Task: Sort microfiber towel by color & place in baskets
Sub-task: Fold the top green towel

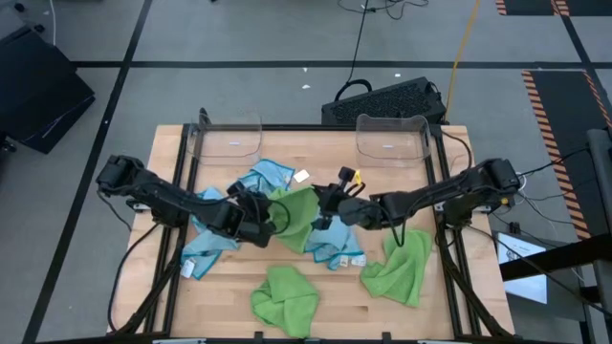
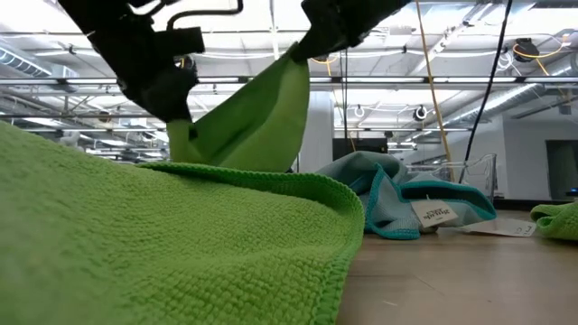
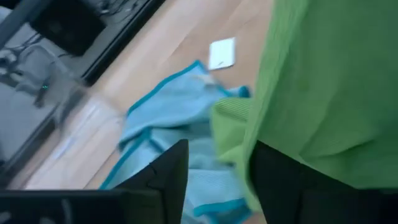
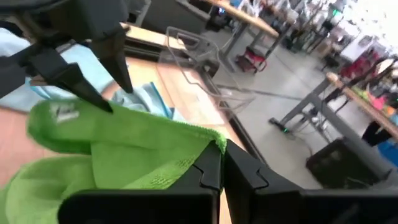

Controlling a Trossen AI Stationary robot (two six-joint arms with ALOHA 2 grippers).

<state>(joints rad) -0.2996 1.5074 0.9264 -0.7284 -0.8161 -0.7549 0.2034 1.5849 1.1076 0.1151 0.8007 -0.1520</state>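
Observation:
A green towel [image 1: 298, 218] hangs above mid-table between my two grippers. My right gripper [image 1: 328, 204] is shut on it. My left gripper [image 3: 214, 146] is open, and a lower corner of the towel [image 3: 231, 124] lies between its fingers. Blue towels lie under and around it on the table [image 1: 266, 178] [image 1: 206, 247] [image 1: 339, 253]. Two more green towels lie near the front edge [image 1: 285, 298] [image 1: 402, 269]. The two clear baskets stand at the far edge, one left [image 1: 229, 139] and one right [image 1: 390, 139]. My left gripper has the towel's lower corner between its open fingers. The cloth drapes over one finger [image 3: 280, 183], and the fingers do not pinch it. My right gripper pinches the towel's upper edge at a corner [image 4: 211, 144] between its two fingers, coming nearly level from the table's right. The towel hangs below and slopes down toward my left gripper [image 2: 172, 99].
A large green towel [image 2: 135, 244] fills the foreground of the low view and hides the table beneath the held one. A white label [image 1: 302, 176] lies beside the far blue towel. Bare wood shows in front of both baskets.

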